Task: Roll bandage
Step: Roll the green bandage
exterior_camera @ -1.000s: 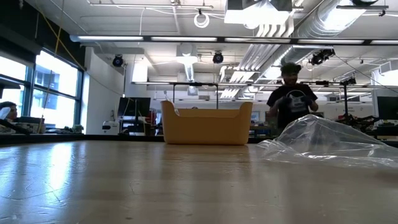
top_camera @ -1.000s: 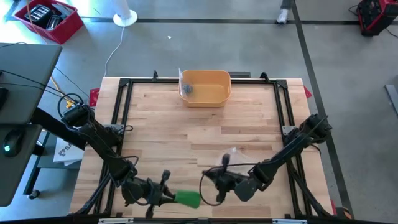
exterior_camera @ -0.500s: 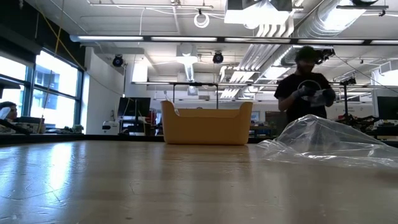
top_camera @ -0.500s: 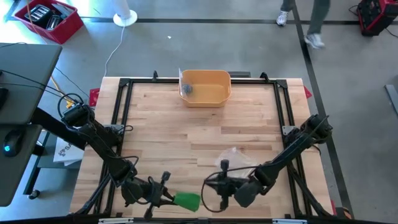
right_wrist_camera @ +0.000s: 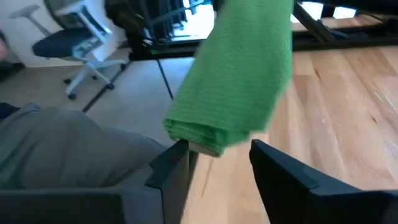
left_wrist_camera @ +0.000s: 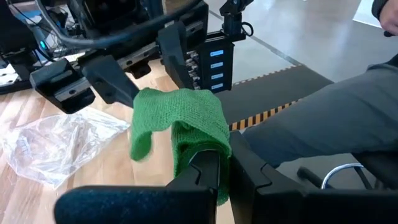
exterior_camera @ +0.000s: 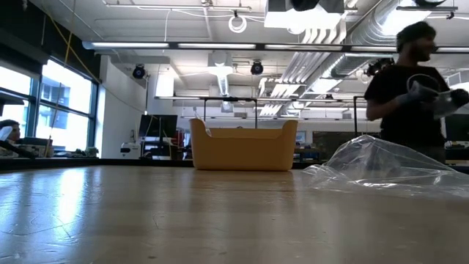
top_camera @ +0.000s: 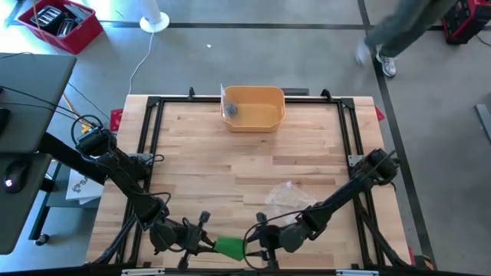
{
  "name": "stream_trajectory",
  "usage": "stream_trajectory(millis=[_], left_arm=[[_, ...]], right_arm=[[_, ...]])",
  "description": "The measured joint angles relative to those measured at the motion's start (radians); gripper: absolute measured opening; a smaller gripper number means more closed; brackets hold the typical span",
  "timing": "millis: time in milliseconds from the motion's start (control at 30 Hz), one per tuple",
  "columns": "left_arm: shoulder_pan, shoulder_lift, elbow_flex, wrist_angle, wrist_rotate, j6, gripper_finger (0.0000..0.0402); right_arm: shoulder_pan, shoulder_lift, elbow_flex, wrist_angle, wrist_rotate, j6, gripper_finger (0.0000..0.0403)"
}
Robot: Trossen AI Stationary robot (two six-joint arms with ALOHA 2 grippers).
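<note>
A lab: exposed ceiling ducts (exterior_camera: pixel 322 51), workbenches, office chair (right_wrist_camera: pixel 68 46), concrete floor (top_camera: pixel 253 57).

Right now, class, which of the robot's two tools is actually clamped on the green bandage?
The left tool, at the table's near edge, is shut on the green bandage. The right tool stands open beside the bandage's other end, gripping nothing.

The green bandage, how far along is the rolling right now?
Done: the green bandage is out of its clear wrapper, which lies on the table. In hand: the left gripper pinches it while the right gripper, open, closes in. Left: a loose flap hangs off the roll, so winding isn't finished.
</note>
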Motion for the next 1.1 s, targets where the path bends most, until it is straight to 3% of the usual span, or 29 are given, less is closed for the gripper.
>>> stream_trajectory(millis=[333,833,1100], left_arm=[[0.000,0.000,0.000,-0.007,0.003,0.009,0.0008],[0.000,0.000,0.000,-0.010,0.004,0.009,0.0008],[0.000,0.001,0.000,-0.009,0.004,0.009,0.0008]], right_arm=[[-0.001,-0.006,0.000,0.012,-0.039,-0.042,0.0107],[-0.035,-0.057,0.000,-0.083,-0.031,-0.082,0.0098],[-0.031,-0.056,0.000,-0.087,-0.027,-0.157,0.0036]])
